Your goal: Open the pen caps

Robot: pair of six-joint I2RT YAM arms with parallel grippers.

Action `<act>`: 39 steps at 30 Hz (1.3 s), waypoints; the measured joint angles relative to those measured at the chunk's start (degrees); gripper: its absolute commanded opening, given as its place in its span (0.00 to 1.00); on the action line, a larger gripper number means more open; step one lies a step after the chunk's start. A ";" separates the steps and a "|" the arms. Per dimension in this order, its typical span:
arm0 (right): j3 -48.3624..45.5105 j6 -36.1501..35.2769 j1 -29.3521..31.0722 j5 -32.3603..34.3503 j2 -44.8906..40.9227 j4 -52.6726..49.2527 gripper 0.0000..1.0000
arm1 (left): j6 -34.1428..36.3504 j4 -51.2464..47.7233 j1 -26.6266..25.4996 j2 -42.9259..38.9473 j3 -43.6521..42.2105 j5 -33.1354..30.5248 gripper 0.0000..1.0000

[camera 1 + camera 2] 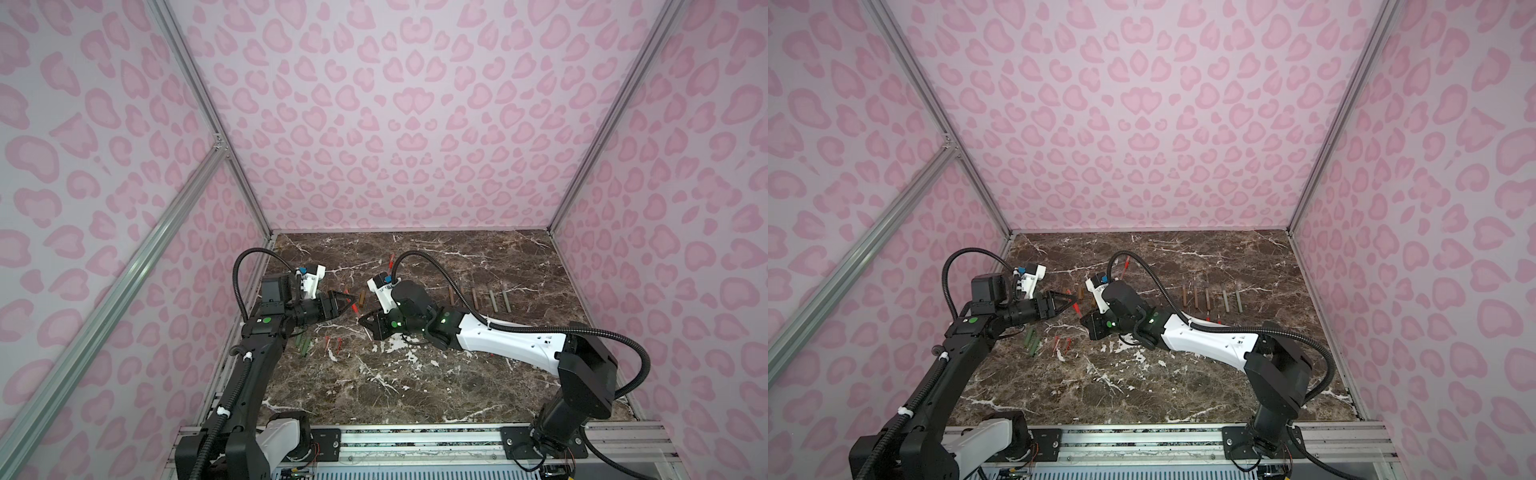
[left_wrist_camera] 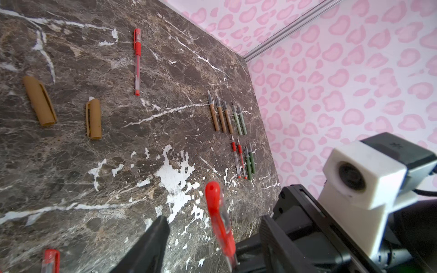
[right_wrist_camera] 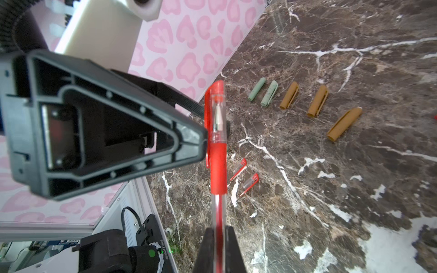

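Observation:
My right gripper (image 3: 218,230) is shut on the clear barrel of a red pen (image 3: 217,165) and holds it above the marble top. The pen's red cap (image 3: 214,106) is still on and points toward my left gripper (image 2: 214,221). The left jaws stand open on either side of that cap (image 2: 216,212), with a gap showing on both sides. In both top views the two grippers meet at mid-left, left gripper (image 1: 352,297) and right gripper (image 1: 365,322). Loose pen caps lie on the table: tan caps (image 3: 318,101), pale green caps (image 3: 262,92) and red caps (image 3: 243,176).
A second capped red pen (image 2: 137,61) lies farther back. Rows of uncapped pen barrels (image 2: 227,115) lie at the right of the table (image 1: 478,297). Dark green caps (image 1: 303,345) lie near the left arm. Pink patterned walls close in three sides.

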 measured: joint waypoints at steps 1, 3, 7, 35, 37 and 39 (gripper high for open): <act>0.00 0.26 0.11 -0.35 0.09 0.33 0.00 | -0.42 0.46 0.13 0.00 0.00 0.35 0.50; 0.02 0.48 0.22 -0.79 0.17 0.98 0.00 | -0.63 0.68 0.46 0.00 0.02 0.68 0.46; -1.07 1.11 0.28 -1.68 0.20 2.36 0.00 | -0.81 0.85 0.70 -0.22 0.04 0.61 0.33; 6.93 -2.86 0.66 -1.81 6.47 -3.08 0.01 | -0.13 0.66 1.42 -0.94 -0.31 -0.42 0.04; 7.21 -2.91 0.68 -1.75 6.78 -3.34 0.00 | -0.04 0.17 1.49 -0.87 -0.26 -0.66 0.04; 6.64 -2.93 0.68 -1.75 6.54 -2.89 0.00 | 0.02 -0.09 1.53 -0.87 -0.04 -0.74 0.04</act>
